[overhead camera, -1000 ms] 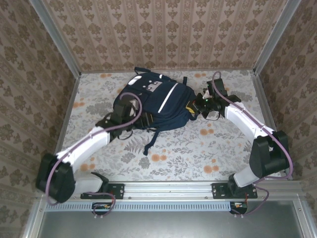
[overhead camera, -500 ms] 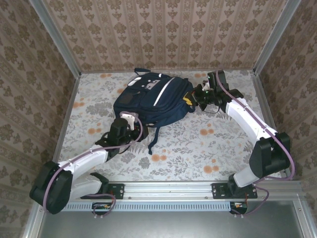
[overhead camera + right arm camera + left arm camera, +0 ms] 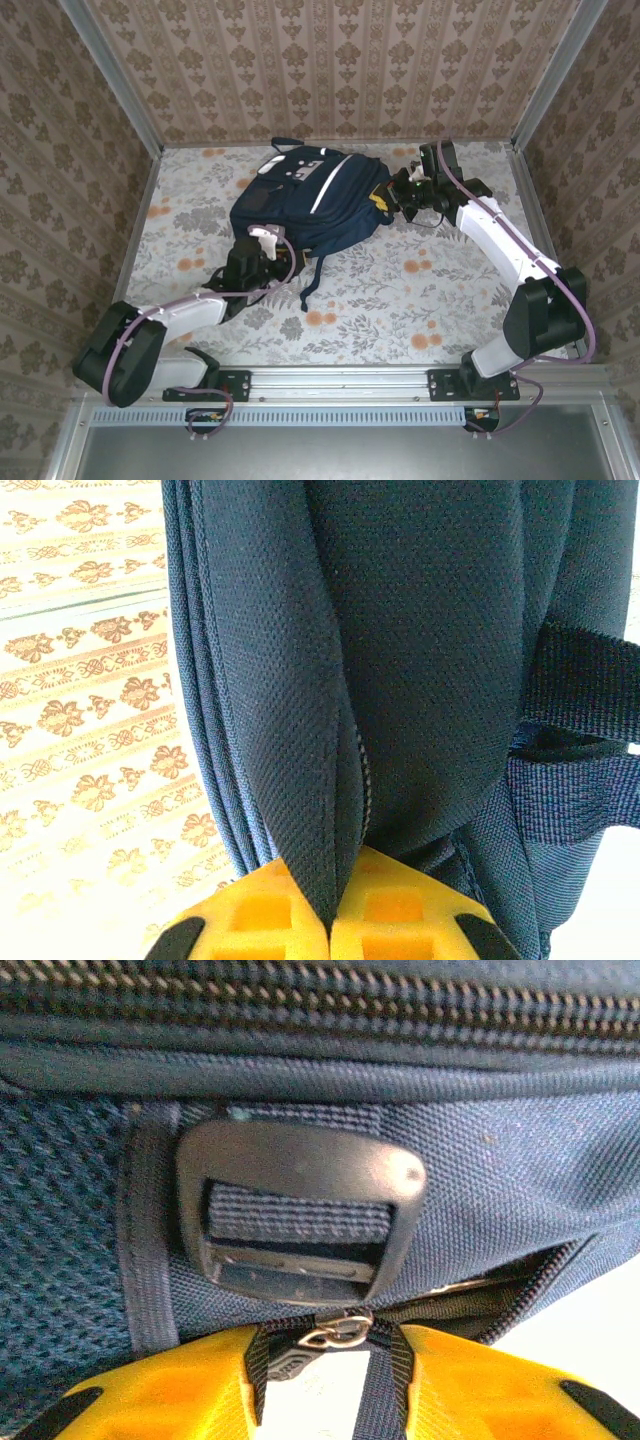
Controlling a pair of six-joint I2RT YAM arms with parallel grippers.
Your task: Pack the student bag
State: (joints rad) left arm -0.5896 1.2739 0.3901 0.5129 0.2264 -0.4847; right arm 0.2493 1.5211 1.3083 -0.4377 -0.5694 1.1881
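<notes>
Student bag (image 3: pixel 310 200) lay flat on tabletop (image 3: pixel 420 300), front pocket up. Right fingers (image 3: pixel 400 912) at bag's right side, clamped on fold of bag fabric by zipper seam. Left fingers (image 3: pixel 150 1395) at bag's near edge, just below black buckle (image 3: pixel 300 1210), parted and straddling zipper pull (image 3: pixel 338 1332), not clamped on it. Step judged: opening bag for packing. Next move called for: pinch pull squarely, then drag along zipper track against right-side hold. Pull small, easy to miss.
</notes>
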